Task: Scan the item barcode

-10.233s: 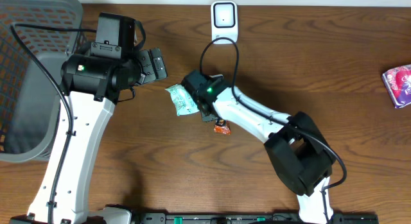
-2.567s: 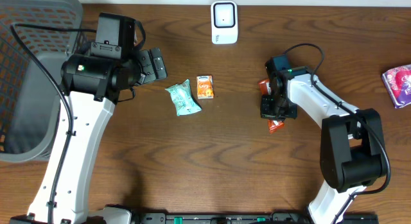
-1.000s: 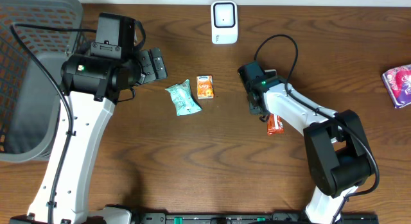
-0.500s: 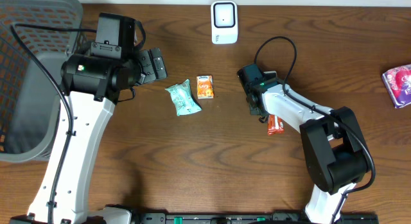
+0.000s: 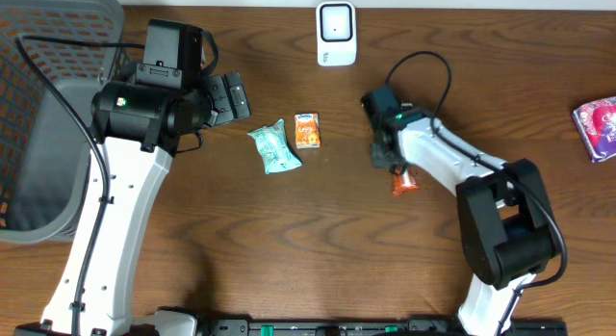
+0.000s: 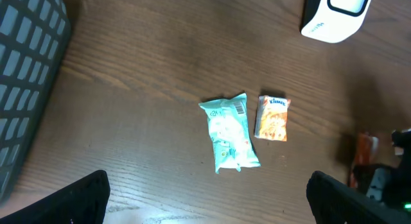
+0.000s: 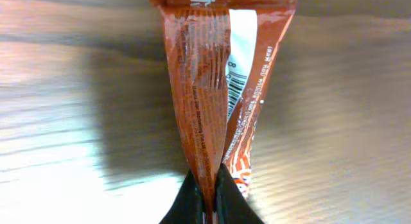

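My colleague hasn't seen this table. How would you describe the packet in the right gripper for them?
From the white scanner at the far edge of the table, go right and nearer to the right gripper. It pinches an orange-red wrapper; the teal pouch and orange pack lie loose.

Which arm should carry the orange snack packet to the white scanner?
Right. The right hand is pinched shut on the orange packet, not far from the scanner. The left hand is open and holding nothing.
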Controlling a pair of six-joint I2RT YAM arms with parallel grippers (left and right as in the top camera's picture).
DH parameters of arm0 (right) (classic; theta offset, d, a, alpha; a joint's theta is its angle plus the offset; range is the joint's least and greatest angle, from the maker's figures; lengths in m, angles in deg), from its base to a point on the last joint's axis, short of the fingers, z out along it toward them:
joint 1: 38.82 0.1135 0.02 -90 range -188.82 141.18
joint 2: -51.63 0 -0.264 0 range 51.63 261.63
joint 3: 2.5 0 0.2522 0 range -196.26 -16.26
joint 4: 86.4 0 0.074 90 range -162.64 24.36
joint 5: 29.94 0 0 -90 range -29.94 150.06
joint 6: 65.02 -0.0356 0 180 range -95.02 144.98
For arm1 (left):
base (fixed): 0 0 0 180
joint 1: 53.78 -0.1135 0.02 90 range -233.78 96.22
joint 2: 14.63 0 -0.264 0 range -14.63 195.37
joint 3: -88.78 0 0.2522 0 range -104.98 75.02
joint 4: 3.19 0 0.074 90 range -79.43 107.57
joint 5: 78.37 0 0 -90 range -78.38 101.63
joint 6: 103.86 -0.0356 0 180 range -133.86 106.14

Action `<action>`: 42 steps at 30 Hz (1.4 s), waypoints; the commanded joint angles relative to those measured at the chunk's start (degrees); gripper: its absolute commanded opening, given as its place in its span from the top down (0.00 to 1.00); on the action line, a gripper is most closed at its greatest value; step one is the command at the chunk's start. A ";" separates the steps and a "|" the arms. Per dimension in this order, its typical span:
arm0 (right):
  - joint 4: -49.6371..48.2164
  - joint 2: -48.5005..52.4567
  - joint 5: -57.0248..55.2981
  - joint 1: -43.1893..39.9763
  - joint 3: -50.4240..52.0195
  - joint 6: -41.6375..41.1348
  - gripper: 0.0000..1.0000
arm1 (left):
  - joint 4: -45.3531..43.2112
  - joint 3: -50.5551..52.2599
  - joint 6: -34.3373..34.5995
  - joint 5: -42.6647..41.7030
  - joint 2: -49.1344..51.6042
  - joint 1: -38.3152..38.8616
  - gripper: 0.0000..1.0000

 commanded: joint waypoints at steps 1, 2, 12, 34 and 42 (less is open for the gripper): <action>1.40 1.11 27.54 -3.17 -6.14 4.17 0.99 | 0.17 -0.02 0.31 -0.13 0.37 -0.17 0.02; 1.70 1.11 34.01 -4.52 -7.69 4.96 0.99 | 0.17 -0.02 0.31 -0.13 0.37 -0.17 0.02; -3.67 1.25 59.67 -12.39 -1.75 6.12 0.99 | 0.20 -0.02 0.31 -0.13 0.37 -0.17 0.02; -4.20 -1.29 59.93 -33.81 4.22 5.70 0.69 | 0.17 -0.02 0.31 -0.13 0.37 -0.17 0.02; 9.88 -3.74 53.09 -26.67 -5.97 12.61 0.98 | 0.17 -0.02 0.31 -0.13 0.37 -0.17 0.02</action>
